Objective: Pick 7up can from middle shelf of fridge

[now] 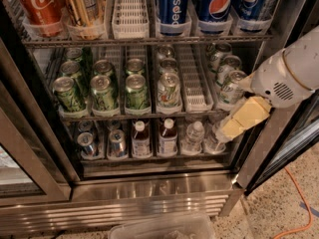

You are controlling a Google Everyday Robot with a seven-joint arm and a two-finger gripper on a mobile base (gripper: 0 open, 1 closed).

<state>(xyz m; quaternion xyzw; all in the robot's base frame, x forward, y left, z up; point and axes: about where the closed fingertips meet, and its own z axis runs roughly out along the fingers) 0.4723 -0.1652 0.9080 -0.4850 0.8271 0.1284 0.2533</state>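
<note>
The fridge (149,193) stands open in front of me with a steel base and a dark inside. Its middle shelf (199,114) is a wire rack with white slotted lane trays. A pale silver-white 7up can (168,89) with green print stands at the front of the fourth lane, with more pale cans behind it. Similar pale cans (232,86) fill the far right lane. My gripper (227,128), white with a yellowish tip, hangs at the right, just in front of and below the right lane's front can, at the shelf's right end. It holds nothing that I can see.
Dark green cans (104,91) fill the three left lanes. One lane tray (192,83) holds no cans. Above are Coke (37,6) and Pepsi cans (172,6). Below are small bottles (167,138). A clear plastic bin (164,228) and an orange cable (299,208) lie on the floor.
</note>
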